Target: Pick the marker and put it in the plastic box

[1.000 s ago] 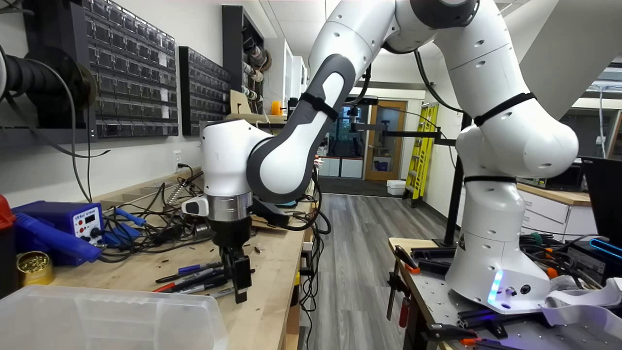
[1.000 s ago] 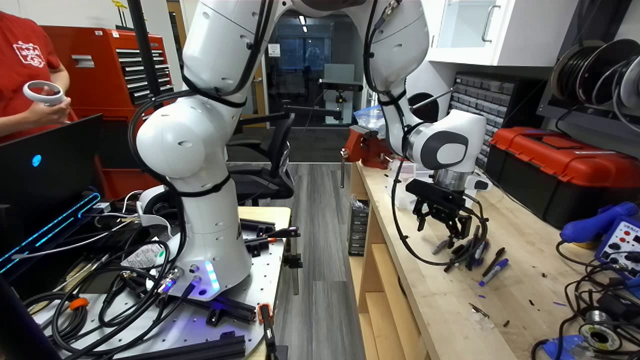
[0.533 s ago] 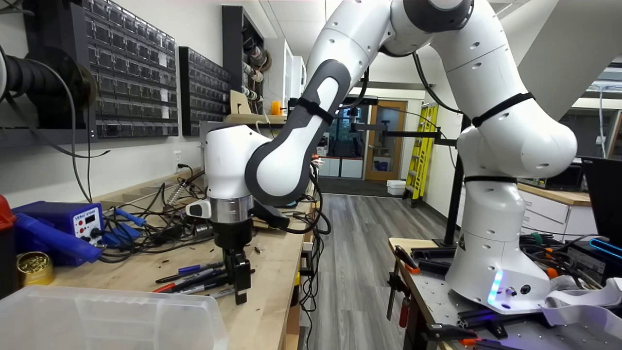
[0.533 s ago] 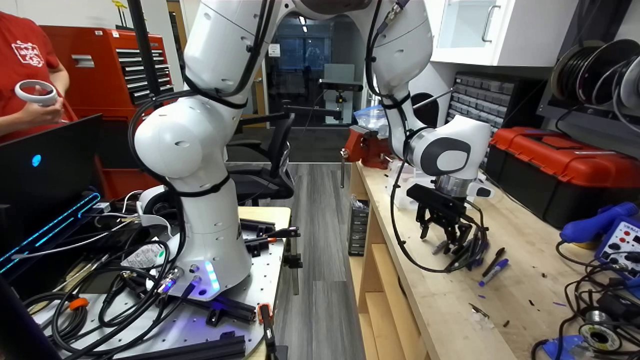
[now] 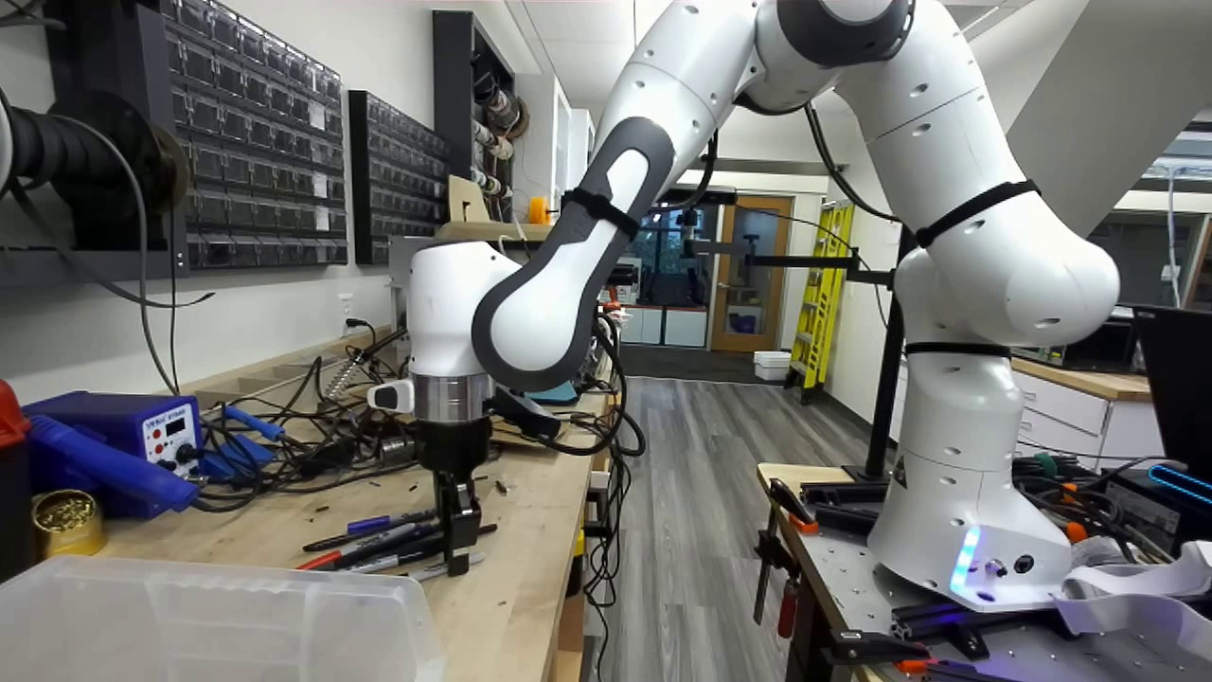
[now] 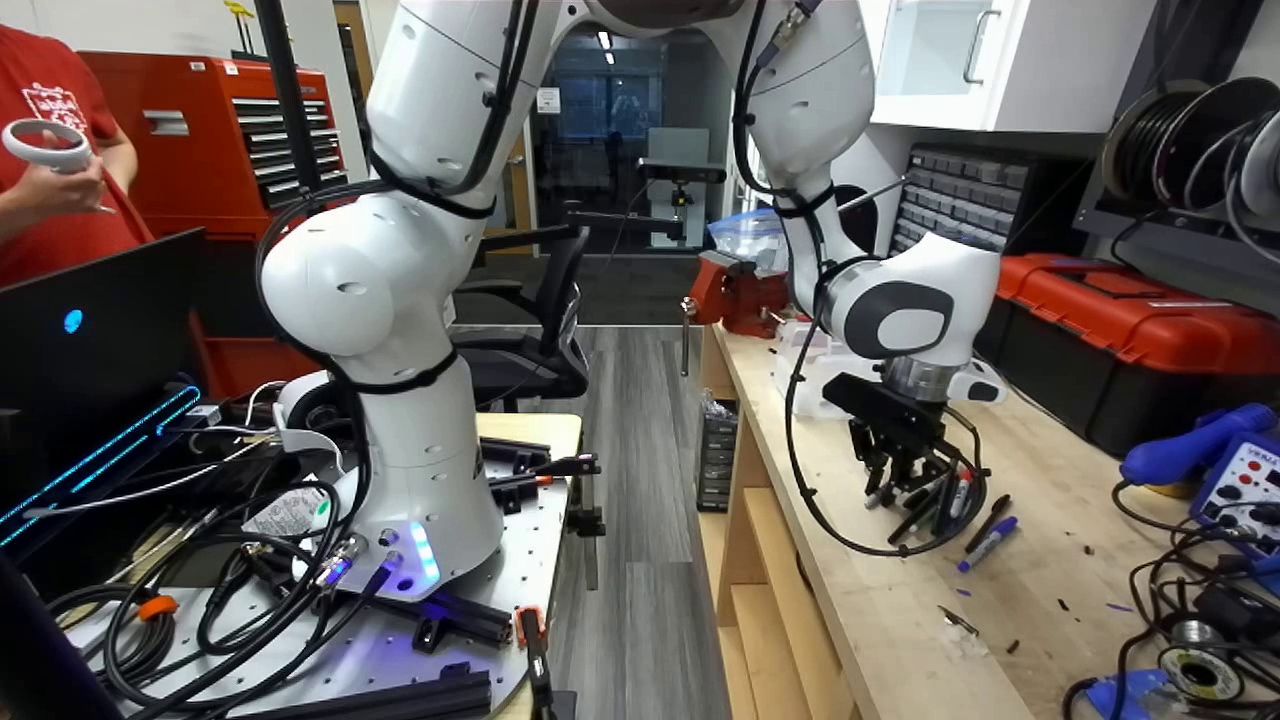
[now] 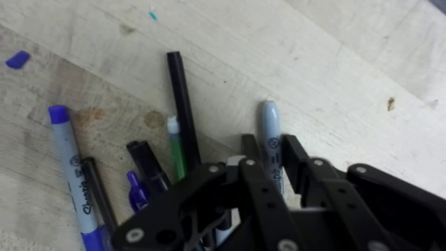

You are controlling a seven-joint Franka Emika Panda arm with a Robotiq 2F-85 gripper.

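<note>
A grey Sharpie marker (image 7: pixel 271 132) lies on the wooden table in the wrist view. The jaws of my gripper (image 7: pixel 268 143) stand narrowed around it. The right-hand finger (image 7: pixel 294 153) is close against the marker or touching it, while a thin strip separates it from the left-hand finger. Part of the marker is hidden under the gripper. In an exterior view the gripper (image 5: pixel 459 561) is low at the tabletop, with the plastic box (image 5: pixel 218 616), translucent and milky, in the foreground. The box (image 6: pixel 812 385) also shows behind the arm.
Several other pens lie beside the gripper, including a black pen (image 7: pixel 183 101), a green one (image 7: pixel 177 153) and a blue-capped Sharpie (image 7: pixel 75 167). A blue soldering station (image 5: pixel 118 445), a brass-wool tin (image 5: pixel 68 526), tangled cables (image 5: pixel 312 436) and a red-topped toolbox (image 6: pixel 1130 340) share the bench.
The jaws have come together from wide apart to a narrow gap around the grey marker. The wrist has shifted slightly away from the plastic box. The marker has not visibly been lifted.
</note>
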